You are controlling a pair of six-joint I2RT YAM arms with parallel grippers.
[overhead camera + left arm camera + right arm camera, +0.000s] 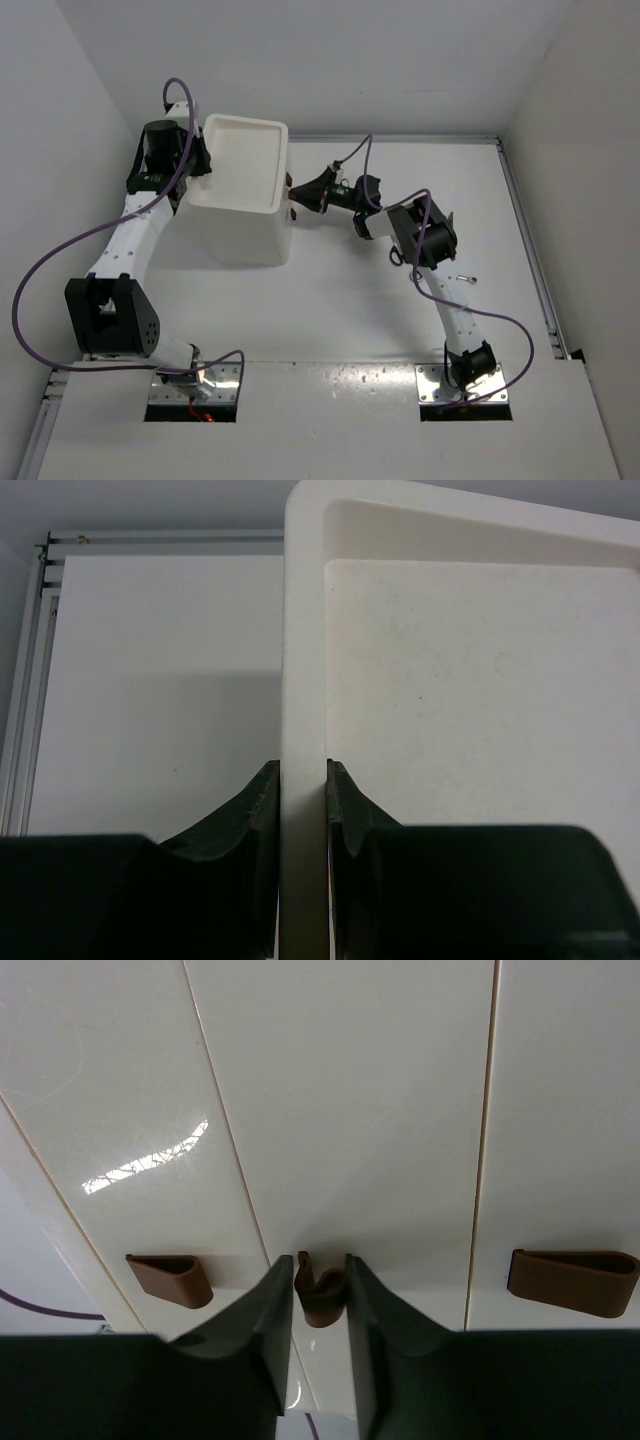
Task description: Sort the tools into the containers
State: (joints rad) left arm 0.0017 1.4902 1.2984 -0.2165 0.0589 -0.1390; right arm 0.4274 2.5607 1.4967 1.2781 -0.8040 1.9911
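The tall white box [250, 238] stands at the back left, its shallow top tray [240, 165] bare. My left gripper [203, 163] is shut on the tray's left rim [303, 680], one finger on each side of it [303, 780]. My right gripper [299, 194] is at the box's right face. It is shut on a small dark red drawer handle [322, 1298], which is squeezed between the fingers [320, 1280]. The white drawer fronts [340, 1110] fill the right wrist view. Black scissors handles show by my right arm in the top view.
Two more dark red handles [170, 1278] [575, 1280] sit on the drawers on either side. A small silver item [467, 280] lies on the table by the right arm. White walls close in the table on the left, back and right.
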